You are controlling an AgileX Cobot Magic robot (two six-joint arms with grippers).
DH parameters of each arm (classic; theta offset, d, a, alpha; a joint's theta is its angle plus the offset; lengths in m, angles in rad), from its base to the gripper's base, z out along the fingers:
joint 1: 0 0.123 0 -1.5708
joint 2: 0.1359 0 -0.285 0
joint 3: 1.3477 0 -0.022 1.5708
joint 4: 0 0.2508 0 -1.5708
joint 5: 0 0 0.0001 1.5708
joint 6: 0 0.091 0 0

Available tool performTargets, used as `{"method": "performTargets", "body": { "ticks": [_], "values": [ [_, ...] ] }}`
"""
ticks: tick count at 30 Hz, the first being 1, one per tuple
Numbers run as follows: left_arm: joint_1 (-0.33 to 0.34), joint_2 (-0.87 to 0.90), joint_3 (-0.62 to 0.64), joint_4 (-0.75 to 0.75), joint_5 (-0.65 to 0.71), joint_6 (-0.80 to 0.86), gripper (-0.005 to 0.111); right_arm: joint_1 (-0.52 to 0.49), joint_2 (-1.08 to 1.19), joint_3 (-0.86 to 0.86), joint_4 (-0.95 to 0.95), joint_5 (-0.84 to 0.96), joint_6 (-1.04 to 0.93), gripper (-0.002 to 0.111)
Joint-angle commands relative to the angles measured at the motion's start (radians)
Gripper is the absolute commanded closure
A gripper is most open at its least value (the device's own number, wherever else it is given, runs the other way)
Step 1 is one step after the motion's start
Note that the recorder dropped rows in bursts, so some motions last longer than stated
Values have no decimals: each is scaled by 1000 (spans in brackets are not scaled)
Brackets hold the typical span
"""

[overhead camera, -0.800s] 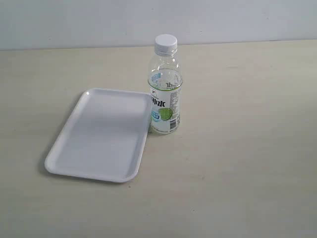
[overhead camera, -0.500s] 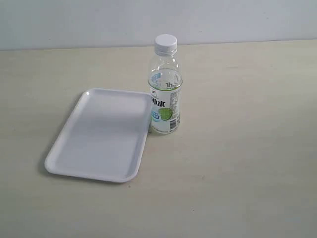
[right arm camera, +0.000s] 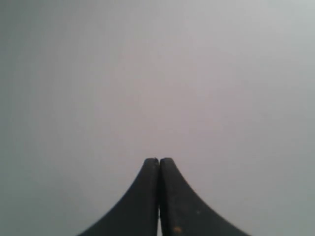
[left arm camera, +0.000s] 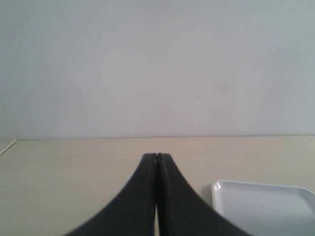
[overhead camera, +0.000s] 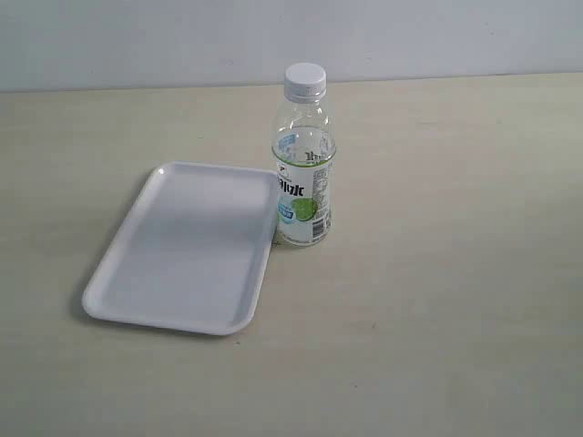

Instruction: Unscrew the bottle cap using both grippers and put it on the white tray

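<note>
The clear bottle (overhead camera: pixel 304 173) stands upright on the table, its white label with black text and a lime picture facing the exterior view. The white ribbed cap (overhead camera: pixel 305 81) sits screwed on its neck. The white tray (overhead camera: pixel 182 246) lies flat just left of the bottle, its right rim almost touching the bottle's base. Neither arm shows in the exterior view. In the left wrist view my left gripper (left arm camera: pixel 157 156) is shut with nothing in it, and a corner of the tray (left arm camera: pixel 261 206) shows beside it. My right gripper (right arm camera: pixel 158 160) is shut and empty, facing a plain grey wall.
The beige table (overhead camera: pixel 437 273) runs back to a pale wall (overhead camera: pixel 137 36). In the left wrist view the table's far edge meets that wall (left arm camera: pixel 157 69).
</note>
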Motion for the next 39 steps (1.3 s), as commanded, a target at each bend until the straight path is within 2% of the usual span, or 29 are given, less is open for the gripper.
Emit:
{"method": "performTargets", "body": {
  "ticks": [1,3,9,13,18,23,26,27,30,33,35,39],
  "values": [
    [3,-6,3,7,-4,0,107,-5,-5,5,-31,221,-42,108],
    [3,-6,3,18,-4,0,107,-5,-5,5,-92,293,-91,108],
    [3,-6,3,20,-4,0,107,-5,140,5,-182,322,-122,108],
    [3,-6,3,20,-2,0,107,-5,329,5,-231,211,-143,108],
    [3,-6,3,20,-2,0,107,-5,682,-38,-426,83,-101,108],
    [3,-6,3,20,-2,0,107,-5,1156,-151,-693,-23,-65,108],
    [3,-6,3,20,-2,0,107,-5,1389,-225,-686,-81,-140,108],
    [3,-6,3,20,-2,0,107,-5,1483,-248,-686,-176,-181,108],
    [3,-6,3,20,-2,0,107,-5,1629,-295,-686,-302,-215,108],
    [3,-6,3,20,-2,0,107,-5,1691,-321,-696,-312,-215,108],
    [3,-6,3,20,-2,0,107,-5,1713,-338,-763,-313,-215,99],
    [3,-6,3,20,-2,0,107,-5,1735,-369,-915,-370,-213,67]
  ]
}}
